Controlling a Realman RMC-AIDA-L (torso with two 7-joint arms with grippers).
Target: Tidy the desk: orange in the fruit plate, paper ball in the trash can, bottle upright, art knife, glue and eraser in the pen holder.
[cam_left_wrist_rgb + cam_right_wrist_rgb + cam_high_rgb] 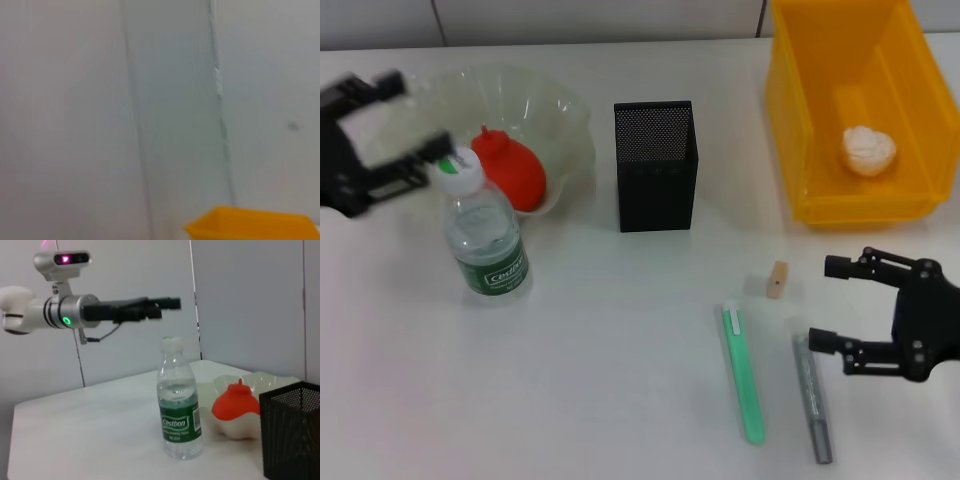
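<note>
The clear water bottle [485, 235] stands upright on the white desk, also in the right wrist view [177, 400]. The orange [510, 170] lies in the translucent fruit plate [555, 105]. The paper ball [868, 150] lies in the yellow bin [790, 120]. The black mesh pen holder [655, 165] stands mid-desk. The eraser [778, 279], green art knife [742, 375] and grey glue stick [813, 398] lie on the desk at the front right. My left gripper [415, 115] is open and empty, above and just left of the bottle cap. My right gripper [823, 303] is open and empty, just right of the glue stick.
The right wrist view shows the left arm [100, 310] held above the bottle, with the orange [235, 405], plate [270, 377] and pen holder [292, 430] beside it. The left wrist view shows only a wall and a corner of the yellow bin [255, 225].
</note>
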